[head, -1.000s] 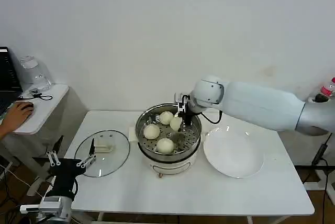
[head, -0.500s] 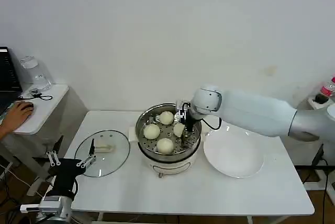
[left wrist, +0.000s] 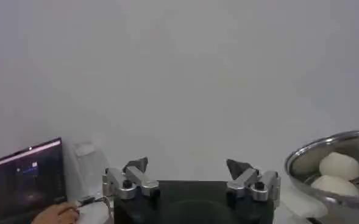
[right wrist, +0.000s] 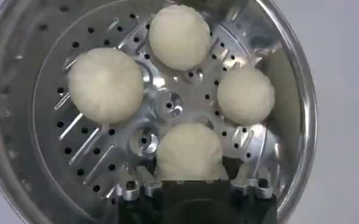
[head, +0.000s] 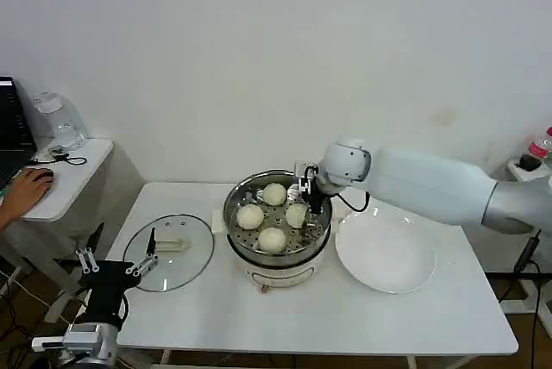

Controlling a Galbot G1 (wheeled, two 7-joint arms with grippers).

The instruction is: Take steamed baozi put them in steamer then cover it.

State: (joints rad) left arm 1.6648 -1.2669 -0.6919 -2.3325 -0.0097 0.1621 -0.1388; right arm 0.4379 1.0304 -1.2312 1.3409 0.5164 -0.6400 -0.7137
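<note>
Right wrist view: the right gripper (right wrist: 188, 182) reaches into the shiny perforated steamer (head: 278, 218), fingers around the nearest of four smooth, round baozi (right wrist: 189, 152); grip uncertain. Beside it, the glass cover (head: 169, 251) lies flat. Off-table, the left gripper (head: 115, 261) is spread, empty.

Four steamed baozi (head: 272, 215) in the steamer (head: 278, 250), mid-table (head: 345, 317). Right gripper (head: 306, 205) inside the steamer, at the rightmost bun. Cover (head: 169, 251) flat on the table, left of the steamer; plate (head: 385, 253) to its right. Left gripper (head: 116, 265) parked off the table's left front edge.
</note>
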